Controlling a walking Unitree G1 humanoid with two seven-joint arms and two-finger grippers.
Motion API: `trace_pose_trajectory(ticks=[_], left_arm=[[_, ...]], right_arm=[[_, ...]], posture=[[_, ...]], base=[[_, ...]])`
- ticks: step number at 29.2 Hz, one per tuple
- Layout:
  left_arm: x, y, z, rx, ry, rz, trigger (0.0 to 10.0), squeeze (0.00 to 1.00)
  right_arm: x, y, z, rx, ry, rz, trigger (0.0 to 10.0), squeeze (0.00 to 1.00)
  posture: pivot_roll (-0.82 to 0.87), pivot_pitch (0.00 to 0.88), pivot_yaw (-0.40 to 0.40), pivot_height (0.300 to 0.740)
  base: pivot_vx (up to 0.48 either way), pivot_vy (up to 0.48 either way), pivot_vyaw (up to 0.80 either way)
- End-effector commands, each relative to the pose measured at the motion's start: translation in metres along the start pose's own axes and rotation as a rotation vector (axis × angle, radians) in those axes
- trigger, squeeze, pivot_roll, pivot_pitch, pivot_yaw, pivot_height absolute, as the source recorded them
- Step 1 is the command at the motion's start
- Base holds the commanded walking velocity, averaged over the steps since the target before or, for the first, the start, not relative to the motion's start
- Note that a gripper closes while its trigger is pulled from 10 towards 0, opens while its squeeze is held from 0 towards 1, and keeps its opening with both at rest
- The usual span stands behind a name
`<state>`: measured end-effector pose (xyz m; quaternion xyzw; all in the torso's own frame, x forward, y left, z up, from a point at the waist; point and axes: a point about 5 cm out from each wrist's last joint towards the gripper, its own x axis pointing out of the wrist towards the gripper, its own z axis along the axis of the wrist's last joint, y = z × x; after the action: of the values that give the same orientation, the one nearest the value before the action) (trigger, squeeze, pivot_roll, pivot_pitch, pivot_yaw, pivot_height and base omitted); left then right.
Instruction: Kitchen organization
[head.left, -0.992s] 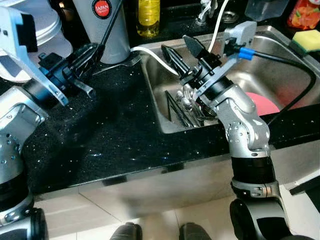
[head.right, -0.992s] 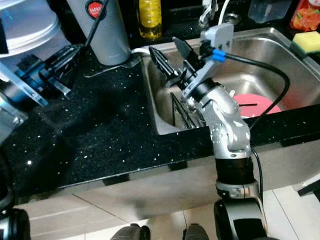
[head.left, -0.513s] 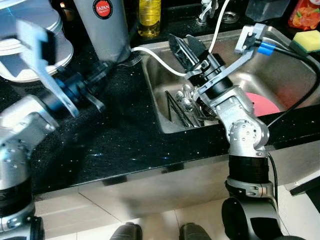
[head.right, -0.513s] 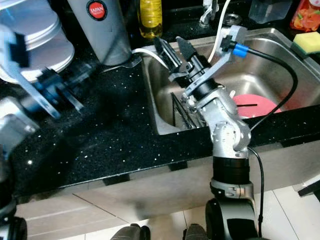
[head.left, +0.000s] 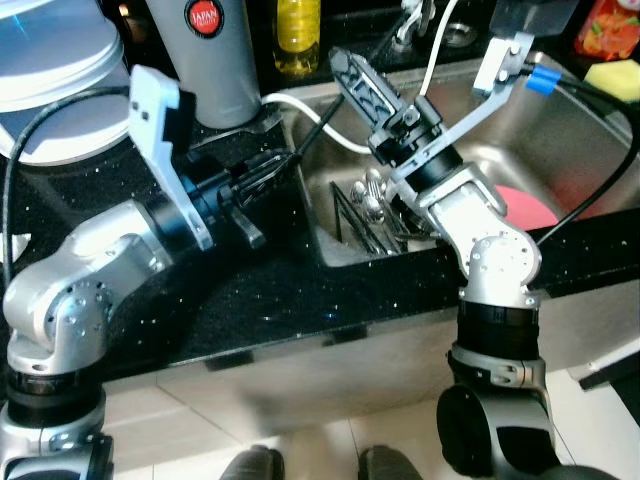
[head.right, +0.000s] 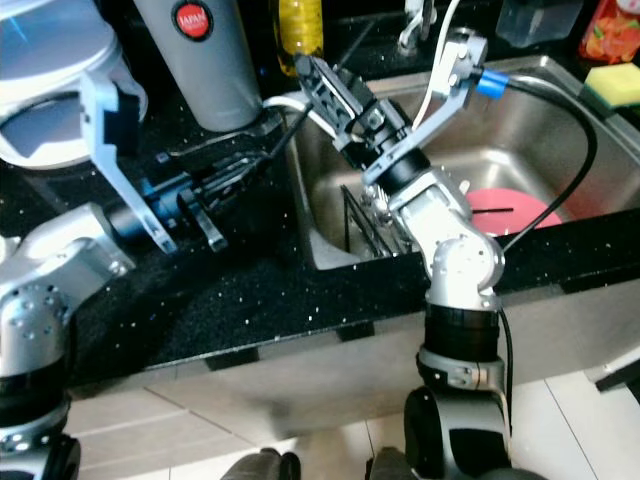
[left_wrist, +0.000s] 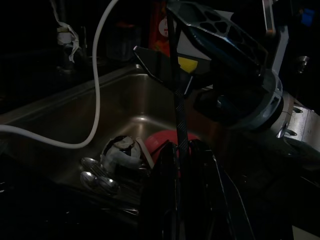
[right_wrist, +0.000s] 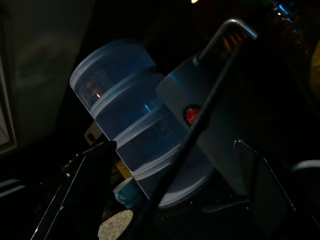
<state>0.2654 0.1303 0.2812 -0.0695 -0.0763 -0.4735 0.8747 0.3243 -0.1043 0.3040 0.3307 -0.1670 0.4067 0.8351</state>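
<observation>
Here the sink (head.left: 560, 150) is the landmark: a steel basin set into a black speckled counter (head.left: 250, 290). The left gripper (head.left: 275, 172) reaches across the counter toward the sink's near left edge, its 2 black fingers pressed together on the lower end of a thin black stick (head.left: 318, 133). In the left wrist view the stick (left_wrist: 179, 120) rises straight up from between the closed fingers (left_wrist: 167, 185). The stick slants up over the sink's left rim toward the right gripper (head.left: 365, 85), which hangs above the sink's left end. The right wrist view shows the right gripper's 2 fingers (right_wrist: 85, 185) spread wide apart, with the stick (right_wrist: 200, 120) running through the gap between them; whether either finger touches it cannot be told.

Inside the sink, at its left end, several spoons (head.left: 372, 192) lie together beside thin dark sticks. A pink plate (head.left: 522, 206) lies on the sink floor to the right of the spoons. A white hose (head.left: 300, 105) curves over the sink's back left corner. Behind the sink's left side stand a grey canister (head.left: 205, 55) with a red round label and a yellow bottle (head.left: 297, 25). A yellow sponge (head.left: 612, 78) sits at the sink's far right corner. Well to the left of the sink sits a stack of pale blue round containers (head.left: 55, 70).
</observation>
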Motion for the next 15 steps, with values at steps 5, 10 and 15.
trace_pose_trajectory(ticks=[5,10,15], left_arm=[[0.004,-0.002,-0.005,0.005,0.005,0.000,10.0,0.00],[0.004,-0.001,-0.007,0.014,0.011,0.016,10.0,0.00],[0.006,0.005,-0.010,0.061,0.026,0.073,10.0,0.00]], right_arm=[[0.003,0.002,-0.005,0.042,0.028,0.002,0.0,0.00],[0.004,-0.001,-0.002,0.057,0.019,-0.023,0.0,0.00],[0.003,-0.003,0.000,0.096,0.005,-0.042,0.0,0.00]], posture=[[0.01,0.109,0.062,0.740],[0.01,0.108,0.060,0.740],[0.01,0.109,0.061,0.740]], base=[[0.000,0.000,0.00],[0.000,0.000,0.00],[0.000,0.000,0.00]])
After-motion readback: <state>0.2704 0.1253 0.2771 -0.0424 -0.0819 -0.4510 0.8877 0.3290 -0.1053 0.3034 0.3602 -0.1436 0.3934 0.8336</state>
